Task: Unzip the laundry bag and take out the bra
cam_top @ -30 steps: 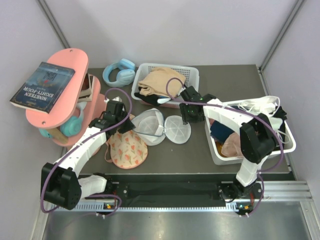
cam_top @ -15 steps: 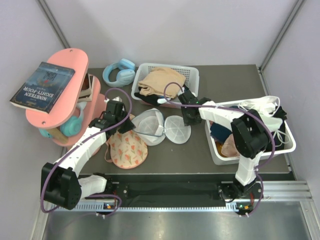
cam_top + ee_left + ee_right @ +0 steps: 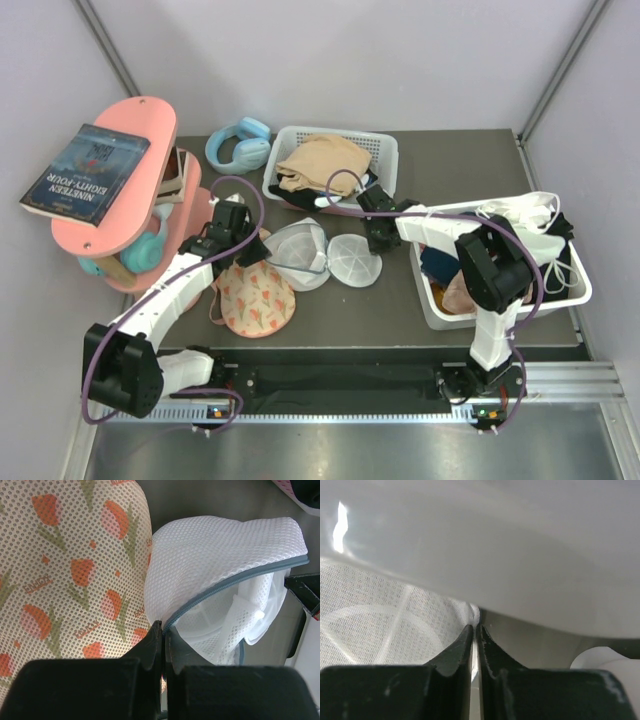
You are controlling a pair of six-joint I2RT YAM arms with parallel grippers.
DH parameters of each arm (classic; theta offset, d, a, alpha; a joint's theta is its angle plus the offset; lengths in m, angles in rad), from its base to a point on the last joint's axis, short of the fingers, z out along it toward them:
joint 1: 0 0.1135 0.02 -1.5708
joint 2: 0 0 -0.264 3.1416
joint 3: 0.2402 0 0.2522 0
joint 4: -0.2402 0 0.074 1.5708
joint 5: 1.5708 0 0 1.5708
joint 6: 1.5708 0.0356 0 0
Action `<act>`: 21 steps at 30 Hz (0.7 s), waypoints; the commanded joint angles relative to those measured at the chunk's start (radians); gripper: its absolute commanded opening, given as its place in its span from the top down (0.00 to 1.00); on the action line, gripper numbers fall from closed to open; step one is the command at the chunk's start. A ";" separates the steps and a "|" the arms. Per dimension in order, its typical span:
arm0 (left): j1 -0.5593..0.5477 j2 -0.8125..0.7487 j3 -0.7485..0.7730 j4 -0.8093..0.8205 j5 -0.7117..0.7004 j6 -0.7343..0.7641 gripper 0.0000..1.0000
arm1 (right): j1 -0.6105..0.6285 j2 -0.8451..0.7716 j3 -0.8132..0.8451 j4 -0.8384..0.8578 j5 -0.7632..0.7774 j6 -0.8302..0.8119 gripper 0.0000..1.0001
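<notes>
The white mesh laundry bag [image 3: 298, 250] lies unzipped mid-table, its flat round half [image 3: 353, 259] spread to the right. The peach flowered bra [image 3: 255, 300] rests on the table just left of and in front of the bag, outside it. My left gripper [image 3: 247, 256] is shut on the bag's grey zip rim [image 3: 235, 582], with the bra [image 3: 65, 570] beside its fingers [image 3: 152, 642]. My right gripper [image 3: 475, 628] is shut on the edge of the bag's mesh [image 3: 395, 625], close under a white basket wall [image 3: 520, 550].
A white slatted basket [image 3: 384, 146] holding a tan garment [image 3: 320, 160] stands behind the bag. A white bin [image 3: 440, 319] of clothes sits at the right. A pink shelf [image 3: 105, 235] with a book is at the left, blue headphones [image 3: 240, 145] behind it.
My right gripper has shifted slightly left towards the bag and shut on the edge of its flat mesh half. The left arm and the bra have not moved.
</notes>
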 commanded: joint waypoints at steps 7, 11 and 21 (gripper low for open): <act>0.007 0.013 0.061 0.019 -0.011 0.023 1.00 | -0.012 -0.005 0.014 -0.013 -0.002 -0.050 1.00; 0.004 0.039 0.087 0.008 0.001 0.036 1.00 | -0.014 -0.052 0.080 -0.073 0.021 -0.063 1.00; -0.042 0.126 0.150 0.004 -0.001 0.039 1.00 | -0.072 -0.204 0.202 -0.195 0.037 -0.072 1.00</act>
